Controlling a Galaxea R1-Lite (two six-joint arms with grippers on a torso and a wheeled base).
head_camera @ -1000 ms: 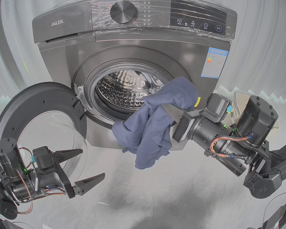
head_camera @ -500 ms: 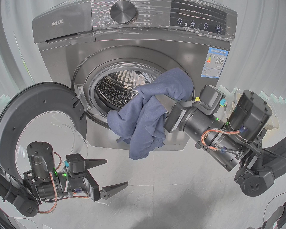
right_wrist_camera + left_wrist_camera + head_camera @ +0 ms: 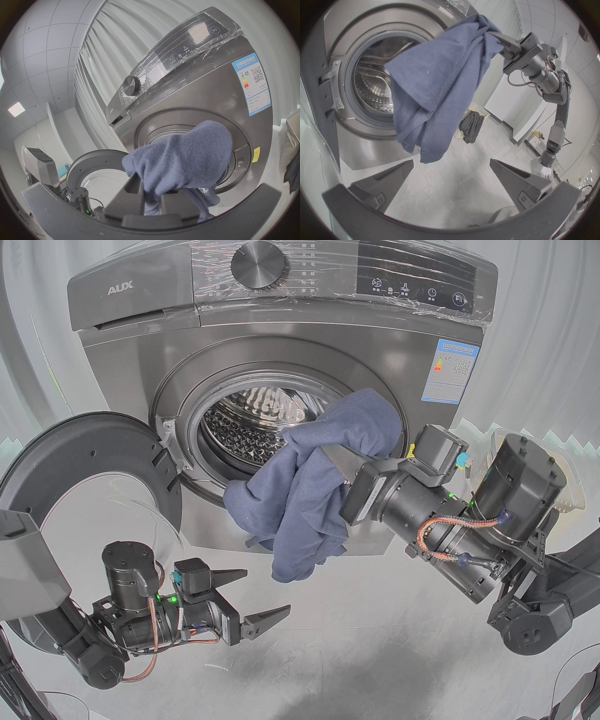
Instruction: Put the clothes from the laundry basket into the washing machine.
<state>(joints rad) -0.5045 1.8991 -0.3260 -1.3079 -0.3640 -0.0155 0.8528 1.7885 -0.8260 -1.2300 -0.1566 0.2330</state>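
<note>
A blue garment hangs in front of the washing machine's open drum, its top at the right rim of the opening and its tail below the door seal. My right gripper is shut on the garment's upper fold, and the cloth bunches over its fingers. My left gripper stands open low over the floor, below and left of the hanging cloth, holding nothing. The white laundry basket sits to the right of the machine behind my right arm, with a dark garment draped over its edge.
The machine's round door is swung wide open to the left, close behind my left arm. Grey floor lies open in front of the machine. A curtain hangs behind and beside it.
My left gripper has swung rightward along the floor toward the hanging cloth, staying open. My right gripper has carried the blue garment left, closer to the drum opening.
</note>
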